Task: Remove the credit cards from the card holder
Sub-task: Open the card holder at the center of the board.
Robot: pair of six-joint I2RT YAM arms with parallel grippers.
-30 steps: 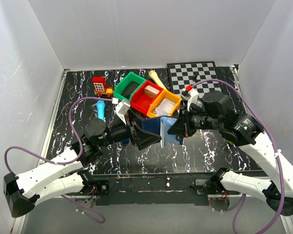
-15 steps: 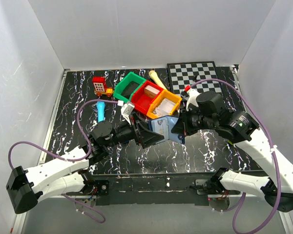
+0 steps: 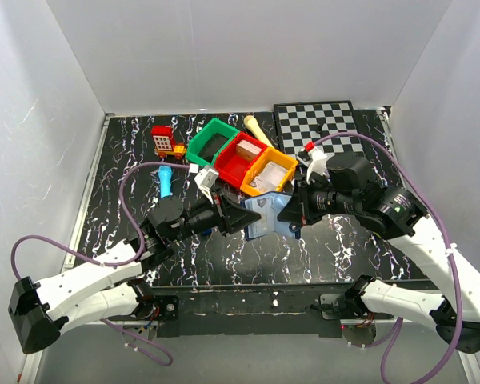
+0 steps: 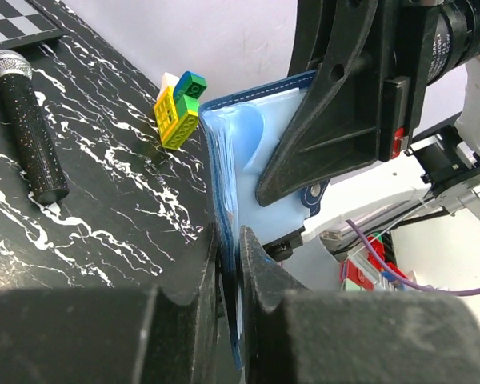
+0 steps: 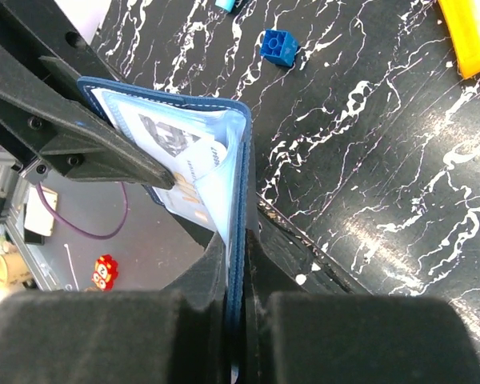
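Note:
The card holder (image 3: 266, 214) hangs open above the table's middle, navy outside and pale blue inside. My left gripper (image 3: 238, 218) is shut on one panel's edge, the jaws pinching the blue rim (image 4: 232, 268). On the opposite panel my right gripper (image 3: 291, 210) is shut as well, its fingers clamping the navy edge (image 5: 238, 264). In the right wrist view the credit cards (image 5: 174, 138) show inside the pale pockets, one with a dark picture and one with gold lettering. The right gripper's black fingers (image 4: 336, 120) lie against the holder's inner panel (image 4: 248, 160) in the left wrist view.
Green (image 3: 210, 142), red (image 3: 238, 160) and yellow (image 3: 270, 170) bins stand just behind the holder. A chessboard (image 3: 320, 124) lies at the back right. A microphone (image 4: 32, 136), a yellow-green block (image 4: 178, 108) and a blue cube (image 5: 278, 45) lie on the table.
My left gripper, open a second ago, has reached in to the holder's free panel and shut on it. The right gripper has kept its grip with little movement.

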